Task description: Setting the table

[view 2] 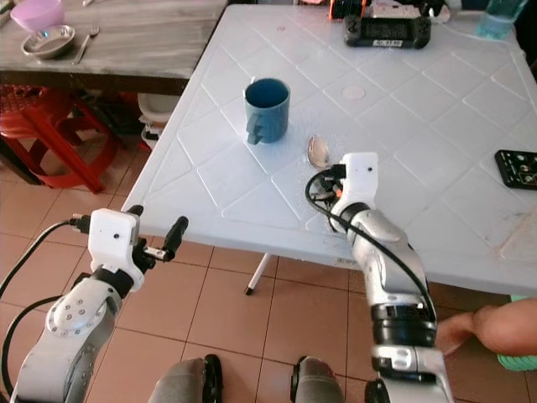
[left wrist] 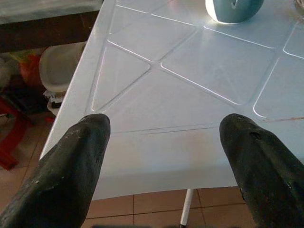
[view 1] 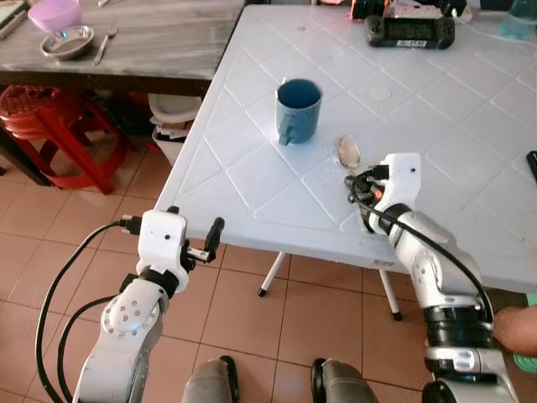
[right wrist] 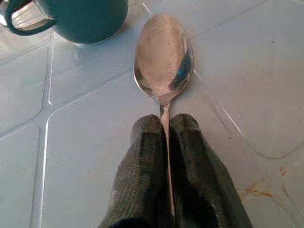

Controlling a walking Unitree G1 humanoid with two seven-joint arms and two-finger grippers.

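Observation:
A blue mug (view 1: 299, 110) stands upright on the white plastic table (view 1: 436, 126), handle toward me. A metal spoon (view 1: 348, 151) lies just to its right with its bowl pointing away from me. My right gripper (right wrist: 165, 130) is low over the table at the near end of the spoon, shut on the spoon's handle; the bowl (right wrist: 163, 54) sticks out past the fingertips. My left gripper (view 1: 210, 243) hangs open in front of the table's near left edge, above the floor, with nothing between its fingers (left wrist: 76, 161).
A black controller (view 1: 409, 32) lies at the table's far side and a dark remote (view 2: 520, 168) at the right. A wooden table (view 1: 151, 42) at the left carries a purple bowl (view 1: 55, 13) and a steel bowl (view 1: 67, 42). Red stools (view 1: 50, 126) stand beneath it. A person's bare leg is at the lower right.

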